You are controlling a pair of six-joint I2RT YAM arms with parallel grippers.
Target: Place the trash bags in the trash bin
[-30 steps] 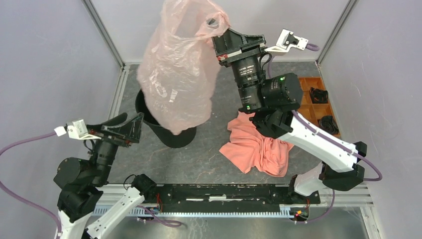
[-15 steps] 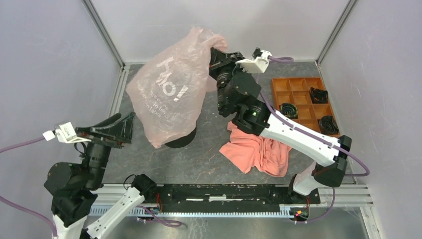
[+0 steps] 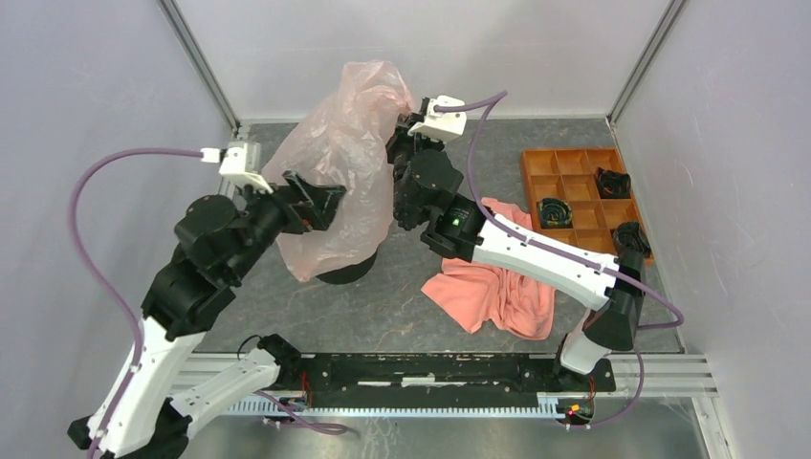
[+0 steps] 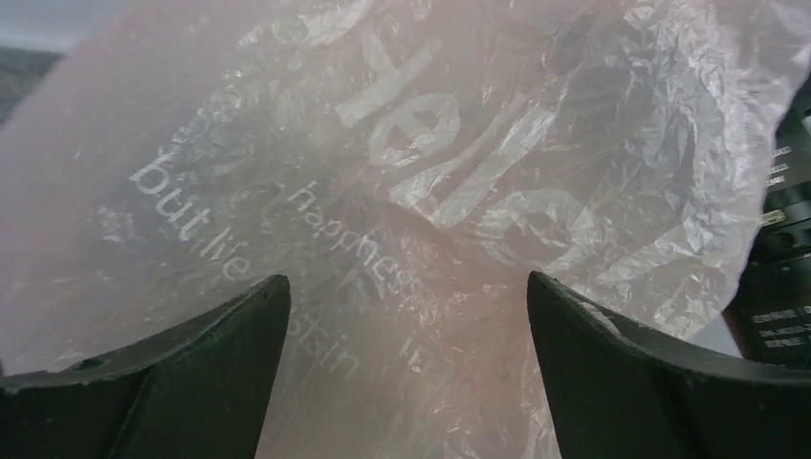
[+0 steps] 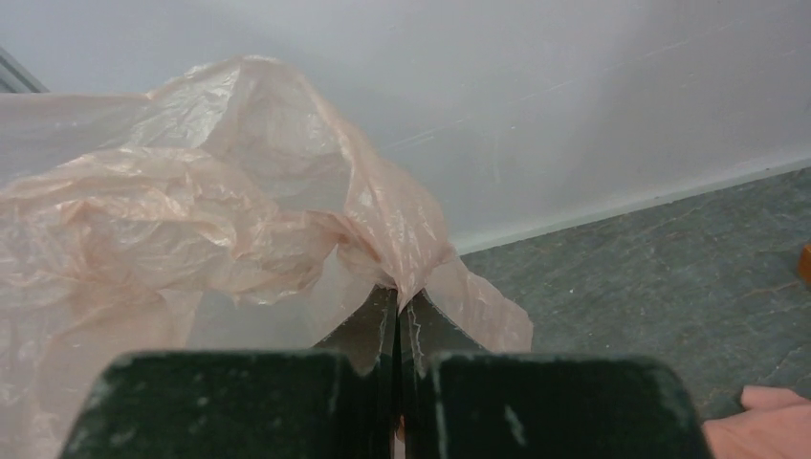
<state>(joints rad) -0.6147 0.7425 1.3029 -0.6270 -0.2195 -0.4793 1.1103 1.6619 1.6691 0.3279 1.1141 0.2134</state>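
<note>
The pale pink translucent trash bag (image 3: 344, 163) hangs draped over the black trash bin (image 3: 346, 271), of which only the lower near side shows. My right gripper (image 3: 406, 110) is shut on the bag's top edge; in the right wrist view a fold of the bag (image 5: 191, 220) is pinched between the closed fingers of that gripper (image 5: 397, 306). My left gripper (image 3: 330, 196) stands open at the bag's left side. In the left wrist view the bag's white-lettered film (image 4: 402, 191) fills the space ahead of the gripper (image 4: 406, 316), with nothing clamped.
A coral-orange cloth (image 3: 493, 277) lies crumpled right of the bin, under the right arm. An orange compartment tray (image 3: 574, 186) with black items sits at the back right. Walls and frame posts close in the back and both sides.
My left arm has swung right, up against the bag, its jaws a little wider. The right gripper has brought the bag lower, over the bin.
</note>
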